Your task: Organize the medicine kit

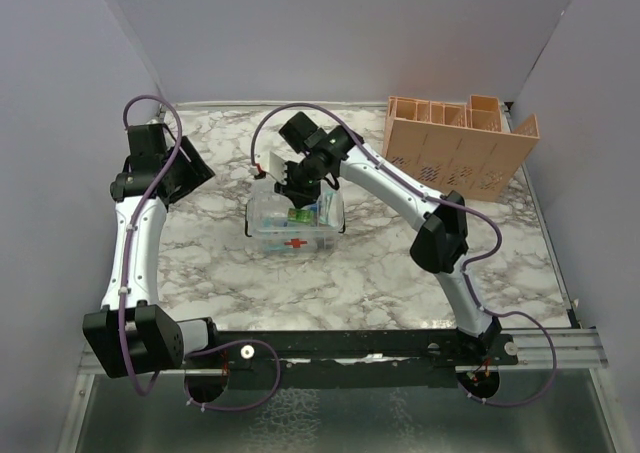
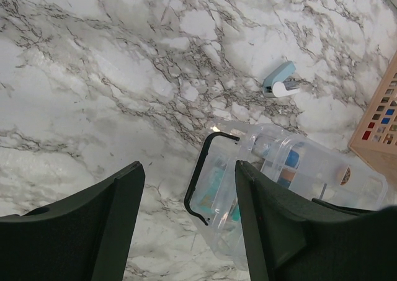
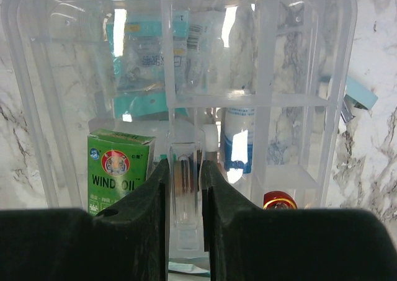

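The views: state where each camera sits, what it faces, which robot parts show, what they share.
Top external: above, behind the left arm and right arm, facing down over the table; both show.
Left wrist: on its arm, facing down past the open left claw at the black handle of the medicine kit.
Right wrist: on its arm, facing into the kit; right claw pinches a clear tab.
Shared: all show the kit.

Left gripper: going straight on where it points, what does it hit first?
Likely the bare marble table, just beside the black handle of the medicine kit. Depth is unclear; the finger nearer the kit could clip that handle first.
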{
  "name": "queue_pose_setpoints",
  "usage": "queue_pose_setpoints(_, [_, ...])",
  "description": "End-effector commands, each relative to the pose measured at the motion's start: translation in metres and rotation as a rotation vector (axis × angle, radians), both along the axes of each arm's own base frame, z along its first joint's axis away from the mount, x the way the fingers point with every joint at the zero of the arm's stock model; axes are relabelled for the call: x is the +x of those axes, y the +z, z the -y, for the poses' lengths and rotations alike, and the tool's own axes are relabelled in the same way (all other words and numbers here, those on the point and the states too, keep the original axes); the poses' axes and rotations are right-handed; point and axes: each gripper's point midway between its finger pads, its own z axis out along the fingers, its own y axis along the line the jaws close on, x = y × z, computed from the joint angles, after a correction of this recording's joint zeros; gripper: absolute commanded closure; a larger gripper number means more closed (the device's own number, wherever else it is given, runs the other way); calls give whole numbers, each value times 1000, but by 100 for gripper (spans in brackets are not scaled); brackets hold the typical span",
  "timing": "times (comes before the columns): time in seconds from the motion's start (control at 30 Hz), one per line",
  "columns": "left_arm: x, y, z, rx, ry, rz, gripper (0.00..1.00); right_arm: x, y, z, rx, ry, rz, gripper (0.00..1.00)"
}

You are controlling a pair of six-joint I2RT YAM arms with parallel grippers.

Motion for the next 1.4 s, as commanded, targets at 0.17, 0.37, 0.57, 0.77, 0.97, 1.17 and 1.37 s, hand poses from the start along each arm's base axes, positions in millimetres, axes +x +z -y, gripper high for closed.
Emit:
queue_pose_setpoints(0.17, [-2,-3,3,-20,-12,15,37,-13,6,-27,71,100,-9,99])
queue_pose_setpoints(0.37, [-3,-7,3,-22,-16,9,37,-12,-1,-25,54,92,-16,99])
queue_pose_setpoints(0.57, [-5,-10,5,-28,-21,9,37,-2,-17,-13,-16,41,21,99])
queue_pose_setpoints(0.77, [-5,-10,6,-33,-28,12,37,14,-13,-21,6,26,93,99])
queue_pose_setpoints(0.97, [-6,-13,7,-35,-29,11,37,23,-17,-16,-13,16,136,99])
queue_pose_setpoints(1.17, [-6,-16,10,-52,-32,13,37,10,-22,-10,-19,39,82,99])
queue_pose_setpoints(1.37, [-5,-16,10,-50,-38,16,37,-11,-11,-15,33,85,-7,99])
